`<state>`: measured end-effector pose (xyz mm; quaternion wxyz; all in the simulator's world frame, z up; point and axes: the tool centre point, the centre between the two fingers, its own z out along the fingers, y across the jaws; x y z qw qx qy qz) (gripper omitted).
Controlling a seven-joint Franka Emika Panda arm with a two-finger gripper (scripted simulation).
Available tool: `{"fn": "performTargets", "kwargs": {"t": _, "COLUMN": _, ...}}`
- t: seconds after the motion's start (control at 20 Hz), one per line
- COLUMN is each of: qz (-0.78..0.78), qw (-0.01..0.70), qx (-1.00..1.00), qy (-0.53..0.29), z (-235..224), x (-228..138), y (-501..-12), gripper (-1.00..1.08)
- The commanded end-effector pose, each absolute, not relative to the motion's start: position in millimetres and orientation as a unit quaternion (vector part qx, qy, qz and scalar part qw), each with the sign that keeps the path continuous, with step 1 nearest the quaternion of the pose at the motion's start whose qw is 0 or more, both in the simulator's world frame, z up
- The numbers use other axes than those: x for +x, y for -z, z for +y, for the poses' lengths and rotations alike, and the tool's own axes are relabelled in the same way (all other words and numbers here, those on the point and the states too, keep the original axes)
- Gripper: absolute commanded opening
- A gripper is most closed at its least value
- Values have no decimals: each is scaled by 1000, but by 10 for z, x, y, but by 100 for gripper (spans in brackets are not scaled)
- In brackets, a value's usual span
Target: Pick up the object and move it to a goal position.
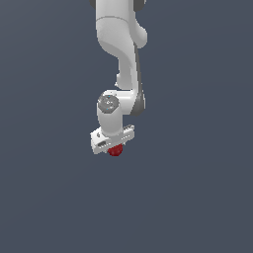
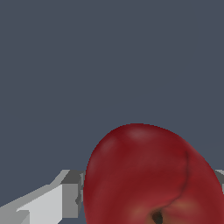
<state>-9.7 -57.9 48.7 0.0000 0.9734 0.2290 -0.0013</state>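
Exterior and wrist views of a single arm carrying a small dark-red apple (image 1: 115, 150). In the exterior view the gripper (image 1: 114, 148) hangs from the white arm (image 1: 121, 59) against a plain grey-blue ground, and the apple sits directly under the gripper body, touching it, with only its lower part showing. No surface, shadow or goal marker can be made out, so the apple's height above any support cannot be told.

In the wrist view the apple (image 2: 148, 175) fills the near field between the fingers: one grey-white finger (image 2: 48, 203) lies against one flank, and a sliver of the other shows at the opposite flank. A small dark pit marks the apple's skin near the frame's edge.

The jaws appear closed on the apple, judging from the fingers at both flanks.

The apple is near round, so no long axis governs the grip. It lies centred between the jaws, along the gripper's approach axis. The carry step seems under way; the goal's direction cannot be judged from these views.
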Motion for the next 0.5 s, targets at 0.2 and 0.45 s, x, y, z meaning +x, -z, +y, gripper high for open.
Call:
{"fn": "performTargets", "kwargs": {"t": 0.2, "qz": 230, "qw": 0, "qx": 973, "qy": 0, "z": -281, "x": -13, "y": -712, "gripper": -100}}
{"fn": "performTargets", "kwargs": {"t": 0.45, "qz": 230, "qw": 1, "qx": 973, "qy": 0, "z": 146, "x": 95, "y": -1022, "gripper": -100}}
